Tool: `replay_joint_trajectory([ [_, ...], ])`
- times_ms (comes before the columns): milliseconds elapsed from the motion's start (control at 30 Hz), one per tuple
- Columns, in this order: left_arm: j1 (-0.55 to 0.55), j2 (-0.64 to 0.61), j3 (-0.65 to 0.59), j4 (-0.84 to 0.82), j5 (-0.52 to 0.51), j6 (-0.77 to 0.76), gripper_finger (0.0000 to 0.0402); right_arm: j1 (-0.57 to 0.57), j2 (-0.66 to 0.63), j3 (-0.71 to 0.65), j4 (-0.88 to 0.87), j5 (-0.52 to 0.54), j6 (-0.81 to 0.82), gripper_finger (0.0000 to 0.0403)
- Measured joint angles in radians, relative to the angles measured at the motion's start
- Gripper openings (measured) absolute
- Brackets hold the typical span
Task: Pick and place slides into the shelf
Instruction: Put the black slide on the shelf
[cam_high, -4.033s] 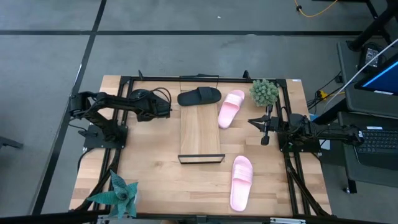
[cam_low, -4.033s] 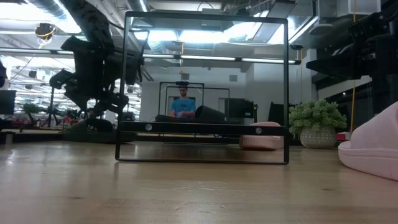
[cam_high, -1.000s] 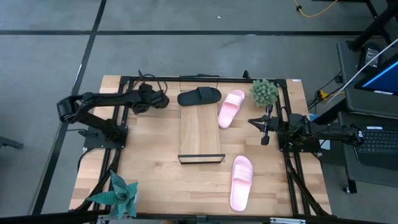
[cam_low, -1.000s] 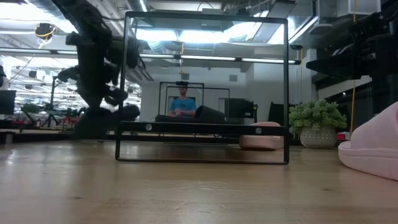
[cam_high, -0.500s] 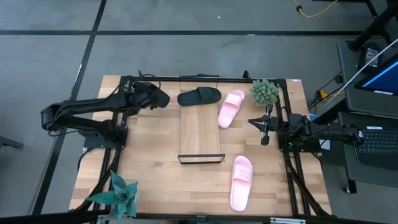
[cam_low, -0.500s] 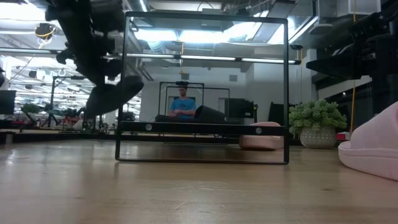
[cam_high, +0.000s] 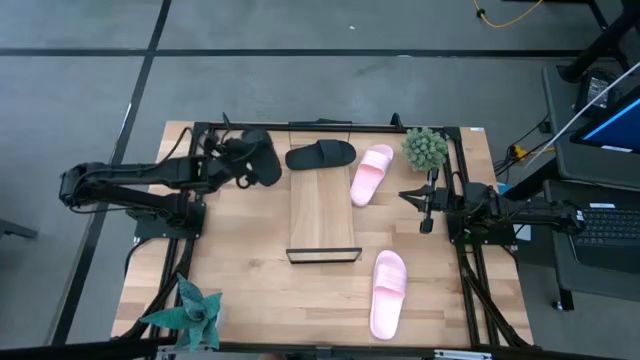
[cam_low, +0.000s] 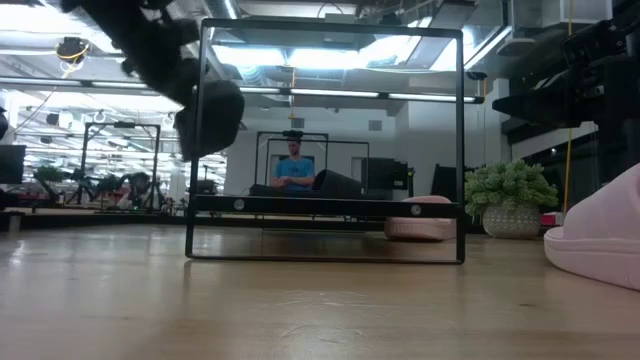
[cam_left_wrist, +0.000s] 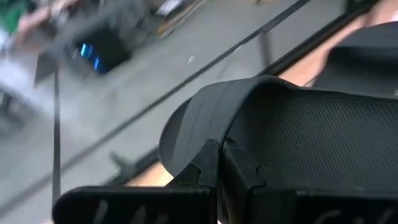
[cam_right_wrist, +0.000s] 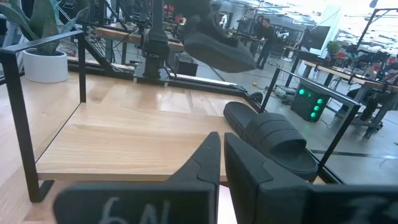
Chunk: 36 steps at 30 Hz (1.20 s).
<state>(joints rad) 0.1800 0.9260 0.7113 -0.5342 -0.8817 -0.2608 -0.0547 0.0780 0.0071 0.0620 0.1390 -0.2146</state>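
My left gripper (cam_high: 240, 165) is shut on a black slide (cam_high: 262, 160) in the air over the table's far left part, just left of the shelf's wire rail (cam_low: 196, 140). That slide (cam_low: 212, 122) hangs well above the table. A second black slide (cam_high: 320, 155) lies sole down at the far end of the shelf (cam_high: 322, 215). One pink slide (cam_high: 371, 174) lies right of the shelf and another (cam_high: 388, 292) near the front right. My right gripper (cam_high: 427, 207) waits shut at the right side, touching nothing. My left gripper pinches the black slide between its two shut fingers at the edge of the wide strap (cam_left_wrist: 208, 134), beside the textured footbed (cam_left_wrist: 311, 137). The fingers come at it from the table's left. The slide is lifted clear and hangs tilted, its bulk (cam_low: 212, 122) below and past the fingertips.
A potted plant (cam_high: 425, 148) stands at the far right and another (cam_high: 195, 312) at the near left corner. The shelf's black wire rails (cam_high: 323, 256) rise at both short ends. A black frame (cam_high: 300, 127) borders the table. A person (cam_low: 294, 170) sits in the room behind.
My left gripper, shut on the black slide, has risen and gone a little toward the table's right, toward the shelf. The slide lay on the table a second ago; now it is lifted clear, higher than the shelf board, and has tipped to hang from the fingers.
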Motion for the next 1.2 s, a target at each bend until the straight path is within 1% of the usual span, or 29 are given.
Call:
replay_joint_trajectory([
  [67, -0.027, 0.000, 0.000, 0.072, 0.005, 0.132, 0.0000, 0.000, 0.000, 0.000, 0.000, 0.000, 0.000, 0.0026],
  [133, -0.051, 0.000, 0.000, 0.139, 0.033, 0.262, 0.0000, 0.000, 0.000, 0.000, 0.000, 0.000, 0.000, 0.0026],
  [267, -0.093, 0.003, 0.000, 0.281, 0.093, 0.445, 0.0000, 0.000, 0.000, 0.000, 0.000, 0.000, 0.000, 0.0026],
  [400, -0.126, 0.003, 0.000, 0.373, 0.221, 0.626, 0.0000, 0.000, 0.000, 0.000, 0.000, 0.000, 0.000, 0.0026],
  [567, -0.161, 0.003, 0.000, 0.468, 0.376, 0.809, 0.0000, 0.000, 0.000, 0.000, 0.000, 0.000, 0.000, 0.0026],
  [733, -0.184, 0.003, 0.000, 0.517, 0.517, 0.969, 0.0000, 0.000, 0.000, 0.000, 0.000, 0.000, 0.000, 0.0026],
  [933, -0.187, 0.003, 0.000, 0.557, 0.682, 1.083, 0.0000, 0.000, 0.000, 0.000, 0.000, 0.000, 0.000, 0.0026],
  [1100, -0.187, 0.016, 0.000, 0.559, 0.763, 1.120, 0.0000, 0.000, 0.000, 0.000, 0.000, 0.000, 0.000, 0.0026],
  [1200, -0.186, 0.047, 0.000, 0.570, 0.806, 1.199, 0.0000, 0.000, 0.000, 0.000, 0.000, 0.000, 0.000, 0.0026],
])
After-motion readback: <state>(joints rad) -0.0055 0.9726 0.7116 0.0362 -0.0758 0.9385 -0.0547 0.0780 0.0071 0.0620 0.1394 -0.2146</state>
